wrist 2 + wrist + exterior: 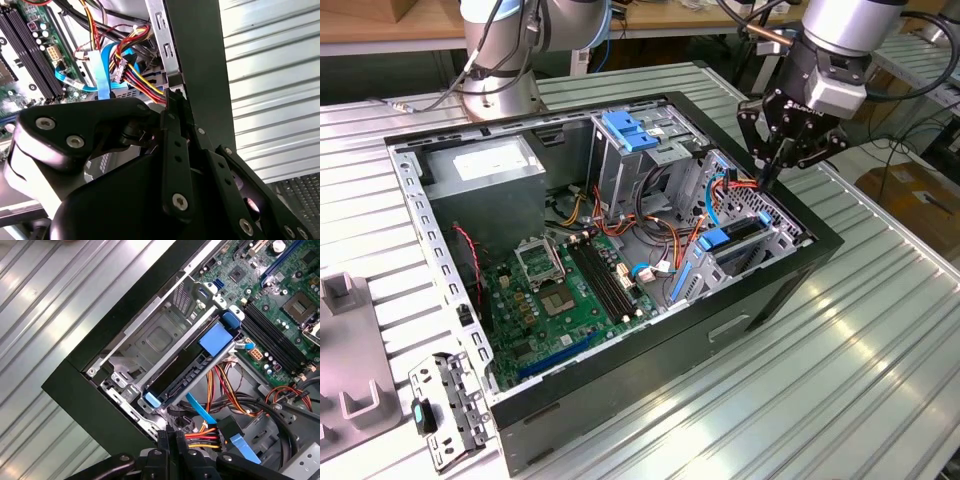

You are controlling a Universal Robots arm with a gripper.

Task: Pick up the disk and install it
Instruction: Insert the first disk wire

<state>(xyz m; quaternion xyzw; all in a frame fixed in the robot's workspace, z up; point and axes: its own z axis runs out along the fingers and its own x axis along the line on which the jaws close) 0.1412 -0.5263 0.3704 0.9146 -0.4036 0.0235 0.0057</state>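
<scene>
Gripper [173, 434] jaws closed on the power cable bundle [202, 437]; snagging those wires could drag the seated disk [182, 372] loose.

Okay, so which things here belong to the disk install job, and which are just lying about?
Job in hand:
disk, in the drive cage
gripper, shut on the coloured power wires

Lying about:
power supply
motherboard
blue latch plate
metal bracket on the table
</scene>
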